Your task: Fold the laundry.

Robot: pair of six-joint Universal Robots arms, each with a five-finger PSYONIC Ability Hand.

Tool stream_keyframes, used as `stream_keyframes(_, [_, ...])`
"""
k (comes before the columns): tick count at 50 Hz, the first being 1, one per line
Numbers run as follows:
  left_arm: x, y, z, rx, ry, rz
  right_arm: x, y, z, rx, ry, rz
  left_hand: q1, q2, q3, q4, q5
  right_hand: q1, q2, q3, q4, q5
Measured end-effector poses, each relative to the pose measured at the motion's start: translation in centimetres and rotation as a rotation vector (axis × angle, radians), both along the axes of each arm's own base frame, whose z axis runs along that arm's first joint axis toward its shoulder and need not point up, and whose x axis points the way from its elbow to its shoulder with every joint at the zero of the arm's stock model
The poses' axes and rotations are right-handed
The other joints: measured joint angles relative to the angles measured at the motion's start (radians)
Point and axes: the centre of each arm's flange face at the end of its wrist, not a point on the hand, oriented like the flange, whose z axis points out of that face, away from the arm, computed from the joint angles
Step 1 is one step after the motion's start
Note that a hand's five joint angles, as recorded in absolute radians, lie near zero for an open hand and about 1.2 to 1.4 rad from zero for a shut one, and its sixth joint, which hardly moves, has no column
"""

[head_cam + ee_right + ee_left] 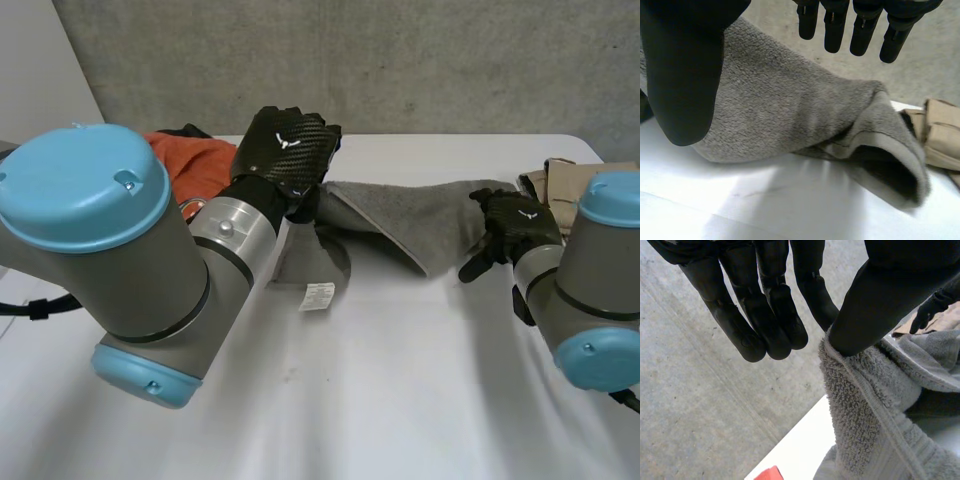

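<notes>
1. Work surface. The white table point(400, 400) has bare space on the robot's side of the load. An orange garment point(195, 160) lies at the far left and a beige garment point(565, 180) at the far right. Keep the fold between them.

2. Workpiece. The grey towel point(400, 210) lies across the far middle of the table. Its left end is raised off the surface and its right end rests near the beige garment, where it is partly doubled over on itself.

3. Left hand point(285, 150). It is held high at the towel's left end. The fingers are nearly straight, and the thumb and the nearest finger meet on the hem point(860, 390), a light pinch and not a full wrap. Judgement: this hold is shallow, so carry slowly and avoid jerks.

4. Right hand point(515, 228). It hovers at the towel's right end with thumb and fingers spread, holding nothing. Whether the thumb touches the pile cannot be told.

5. Procedure, as advised. Take the right end in a matching pinch at the edge before any further lift. Raise both ends level, draw the cloth taut so the doubled part opens, then lay it flat.

6. Check — the label point(318, 296) hangs under the raised left end. Fold so it ends up inside.
</notes>
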Motion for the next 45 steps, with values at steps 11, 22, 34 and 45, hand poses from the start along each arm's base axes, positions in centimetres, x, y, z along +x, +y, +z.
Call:
stream_keyframes(11, [0.4,1.6,1.9,0.012,0.054,-0.014,3.4,-0.4,-2.6,0.125,-0.068,0.13,0.0,0.0,0.0,0.0,0.0,0.0,-0.002,-0.002,-0.002,-0.005])
stream_keyframes(22, [0.8,3.9,3.8,0.047,0.113,-0.05,6.0,-1.8,-5.4,0.125,-0.124,-0.021,0.0,0.0,0.0,0.0,0.0,0.68,0.671,0.635,0.639,0.63])
stream_keyframes(34, [3.4,1.5,3.6,0.07,0.109,0.057,3.1,-3.3,-0.2,0.007,-0.112,-0.039,0.0,0.002,0.002,0.0,0.0,0.875,0.926,0.925,0.952,0.887])
stream_keyframes(45, [6.9,-3.5,1.4,0.107,0.041,0.178,-2.4,-1.4,10.3,-0.055,0.073,0.32,0.01,0.002,0.002,0.001,0.012,0.875,0.926,0.938,0.955,0.9])
